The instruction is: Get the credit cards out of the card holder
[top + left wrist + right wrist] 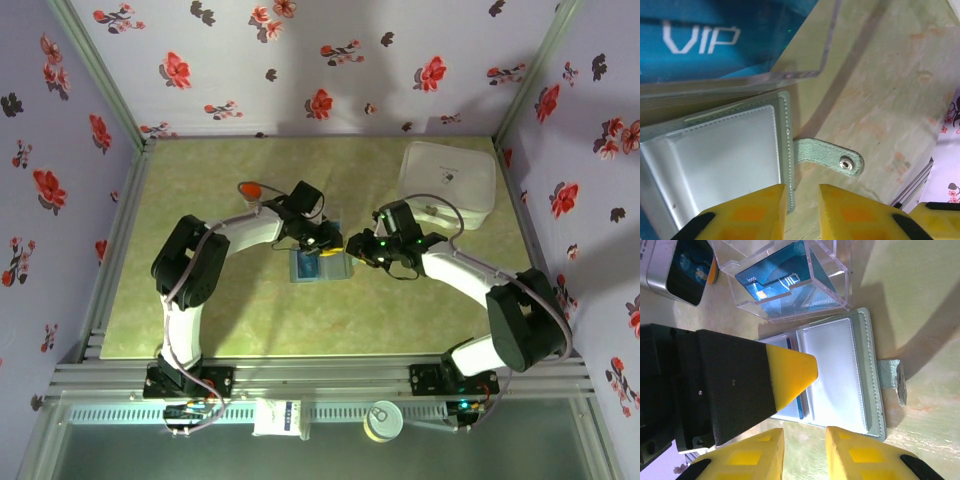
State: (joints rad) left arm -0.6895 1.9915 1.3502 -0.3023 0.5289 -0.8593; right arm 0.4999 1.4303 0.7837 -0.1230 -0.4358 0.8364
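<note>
The card holder lies open on the table, pale panels up, its strap and snap sticking out sideways. Thin blue and red edges of the credit cards show at the fold between the panels. My left gripper hangs over the holder's strap-side edge, slightly open; one fingertip rests over the other panel. My right gripper is just off the holder's near edge, slightly open, with bare table in the gap. In the top view the two grippers, left and right, nearly meet above the holder.
A clear plastic box with a blue card inside stands right behind the holder. A big white rounded box sits at the back right. An orange item lies back left. My left wrist camera is near the clear box.
</note>
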